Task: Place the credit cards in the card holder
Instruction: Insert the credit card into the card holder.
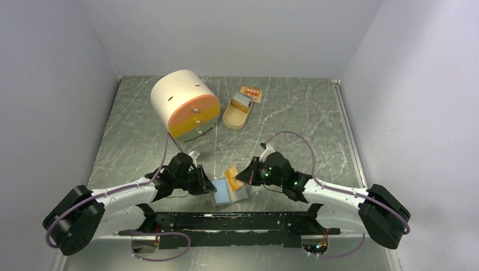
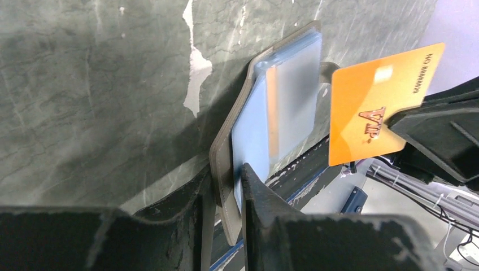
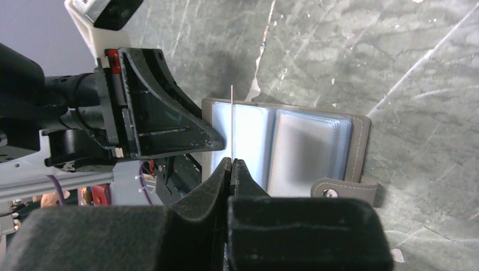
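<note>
The card holder (image 1: 240,195) lies open near the front edge; it has a grey stitched cover, clear sleeves and a snap tab. It also shows in the left wrist view (image 2: 282,101) and the right wrist view (image 3: 305,147). My left gripper (image 2: 229,180) is shut on its left cover edge, together with a pale blue sheet (image 2: 251,130); I cannot tell whether that sheet is the blue-grey card. My right gripper (image 3: 231,164) is shut on the gold-orange card (image 2: 373,107), held upright and edge-on (image 3: 232,121) just above the holder's right half. Both grippers (image 1: 208,185) (image 1: 242,176) flank the holder.
A white cylinder with an orange face (image 1: 183,104) stands at the back left. A tan oval tin (image 1: 237,113) and a small orange packet (image 1: 251,92) lie behind the holder. A black rail (image 1: 226,220) runs along the near edge. Walls close three sides.
</note>
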`<move>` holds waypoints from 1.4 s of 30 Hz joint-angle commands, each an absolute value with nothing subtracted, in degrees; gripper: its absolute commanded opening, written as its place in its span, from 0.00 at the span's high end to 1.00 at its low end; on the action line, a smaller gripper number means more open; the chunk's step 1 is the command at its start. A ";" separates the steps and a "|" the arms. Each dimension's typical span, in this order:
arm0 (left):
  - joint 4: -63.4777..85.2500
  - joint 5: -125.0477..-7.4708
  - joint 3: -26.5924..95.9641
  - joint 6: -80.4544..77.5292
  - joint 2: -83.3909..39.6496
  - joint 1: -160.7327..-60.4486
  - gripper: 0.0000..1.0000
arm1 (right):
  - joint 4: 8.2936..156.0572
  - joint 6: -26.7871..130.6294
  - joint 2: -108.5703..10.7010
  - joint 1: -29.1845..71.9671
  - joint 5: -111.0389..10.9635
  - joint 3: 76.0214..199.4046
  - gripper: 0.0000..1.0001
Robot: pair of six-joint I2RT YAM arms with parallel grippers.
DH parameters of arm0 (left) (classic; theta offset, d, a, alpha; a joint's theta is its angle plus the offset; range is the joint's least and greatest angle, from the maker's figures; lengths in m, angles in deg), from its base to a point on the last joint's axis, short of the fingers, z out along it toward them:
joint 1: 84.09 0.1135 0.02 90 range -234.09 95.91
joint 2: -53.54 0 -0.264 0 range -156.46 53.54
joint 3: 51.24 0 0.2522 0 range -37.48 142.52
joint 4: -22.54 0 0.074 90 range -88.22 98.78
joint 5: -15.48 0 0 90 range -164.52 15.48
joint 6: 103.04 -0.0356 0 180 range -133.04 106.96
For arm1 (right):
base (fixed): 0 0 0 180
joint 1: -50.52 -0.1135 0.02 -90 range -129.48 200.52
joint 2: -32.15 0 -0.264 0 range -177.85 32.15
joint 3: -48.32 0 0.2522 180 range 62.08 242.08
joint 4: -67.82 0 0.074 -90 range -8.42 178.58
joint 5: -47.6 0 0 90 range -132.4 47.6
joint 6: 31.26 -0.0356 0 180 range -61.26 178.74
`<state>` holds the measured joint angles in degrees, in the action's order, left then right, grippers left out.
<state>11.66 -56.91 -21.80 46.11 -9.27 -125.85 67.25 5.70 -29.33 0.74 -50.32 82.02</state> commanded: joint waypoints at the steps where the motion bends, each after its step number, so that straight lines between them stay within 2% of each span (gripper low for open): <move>1: 9.57 -58.96 -23.07 46.58 -7.54 -125.44 0.73 | 57.91 1.63 -30.99 -0.45 -48.46 79.50 1.00; 9: 7.05 -61.19 -23.17 46.78 -7.30 -125.40 0.81 | 50.80 0.56 -36.49 -1.03 -48.88 76.54 1.00; 15: 7.78 -60.60 -23.01 46.65 -9.83 -125.36 0.76 | 43.95 -0.48 -41.67 -1.22 -50.31 75.06 1.00; 35: 10.53 -59.14 -23.64 46.81 -12.43 -125.39 0.80 | 31.03 -1.48 -51.43 -2.81 -52.80 71.38 1.00; 42: 10.04 -59.50 -23.60 46.98 -11.91 -125.38 0.81 | 35.36 -2.34 -47.99 -3.09 -48.78 69.93 1.00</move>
<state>10.63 -58.79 -22.70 47.01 -11.67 -125.76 33.24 -1.91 -50.72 -2.45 -51.83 71.29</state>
